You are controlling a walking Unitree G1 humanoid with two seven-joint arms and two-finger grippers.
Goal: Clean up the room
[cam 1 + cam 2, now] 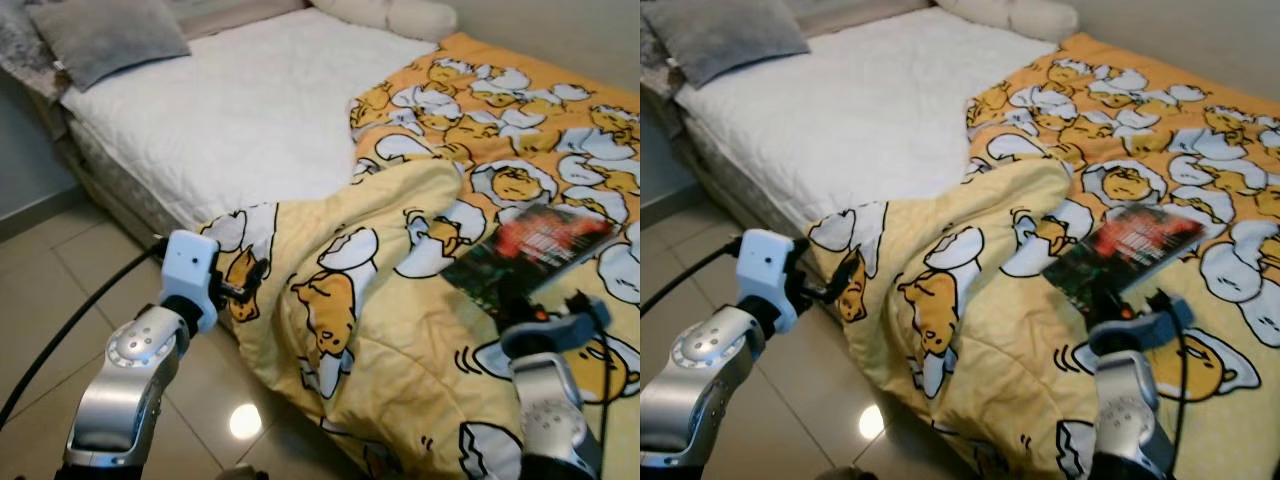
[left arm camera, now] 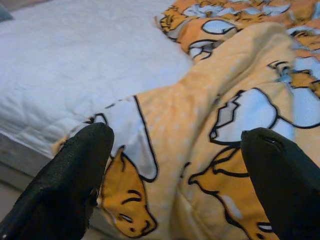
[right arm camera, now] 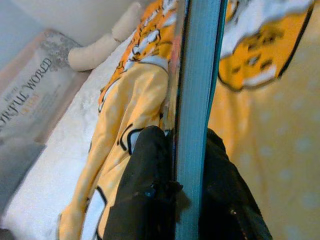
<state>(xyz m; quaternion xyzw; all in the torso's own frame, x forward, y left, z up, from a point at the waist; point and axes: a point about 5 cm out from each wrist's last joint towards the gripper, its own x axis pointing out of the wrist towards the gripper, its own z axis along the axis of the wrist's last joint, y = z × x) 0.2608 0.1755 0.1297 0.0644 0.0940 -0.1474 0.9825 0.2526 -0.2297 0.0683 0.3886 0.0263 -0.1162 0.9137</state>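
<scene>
A yellow blanket (image 1: pixel 400 290) printed with egg cartoons lies rumpled over the right half of the bed and hangs off its near edge. A dark book (image 1: pixel 530 250) with a red cover picture is held up off it. My right gripper (image 1: pixel 522 305) is shut on the book's near edge, and the right wrist view has the book (image 3: pixel 197 100) edge-on between the black fingers (image 3: pixel 145 200). My left gripper (image 1: pixel 245 285) is open at the blanket's hanging corner (image 2: pixel 150 165), its fingers (image 2: pixel 75 175) spread on either side of the fabric.
The bare white mattress (image 1: pixel 230 110) takes up the left half of the bed, with a grey pillow (image 1: pixel 105 35) at its head and a cream bolster (image 1: pixel 400 15) by the far wall. Tiled floor (image 1: pixel 60 270) lies to my left, crossed by a black cable (image 1: pixel 70 325).
</scene>
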